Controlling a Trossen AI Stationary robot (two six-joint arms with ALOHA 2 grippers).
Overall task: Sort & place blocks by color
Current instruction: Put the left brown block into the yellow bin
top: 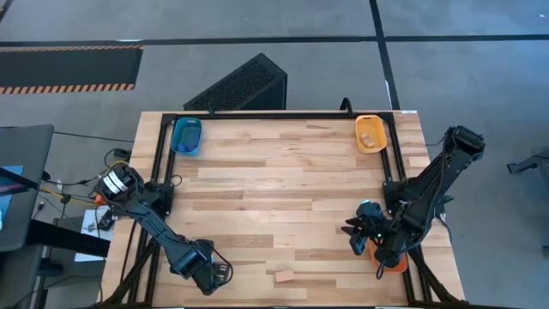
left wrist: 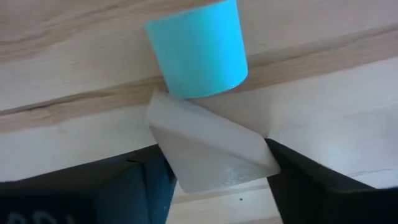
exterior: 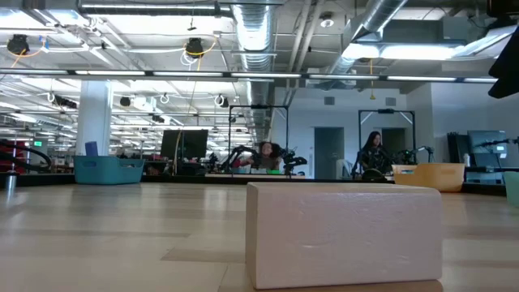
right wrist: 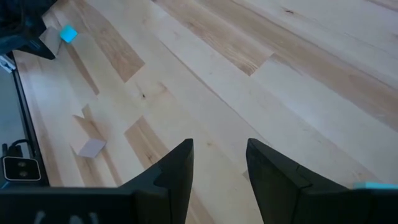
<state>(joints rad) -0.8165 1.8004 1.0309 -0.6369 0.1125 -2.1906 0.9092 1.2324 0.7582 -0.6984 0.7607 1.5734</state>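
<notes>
Reaching low over the near left corner of the table (top: 283, 180), the left arm runs from its base at the left edge down to the left claw (top: 210, 273), which sits close above the wood. Its wrist view shows the two dark fingers (left wrist: 323, 186) spread on either side of a pale wooden block (left wrist: 211, 149) that lies tilted between them; whether they press on it I cannot tell. A light cyan block (left wrist: 198, 48) touches that pale piece on its far side.

The right arm folds down from its base at the right edge, elbow raised, to the right claw (top: 362, 227) near the near right corner, above an orange tray (top: 393, 263). Its fingers (right wrist: 177, 171) stand slightly apart with nothing between them, pointing across the bare boards toward the left claw.

Another pale tan block (top: 283, 276) rests on the table near the front edge, between the two claws; the low view has it large in the foreground. A blue tray (top: 186, 136) sits at the far left corner and a yellow-orange tray (top: 371, 134) at the far right, with a tan piece inside.
</notes>
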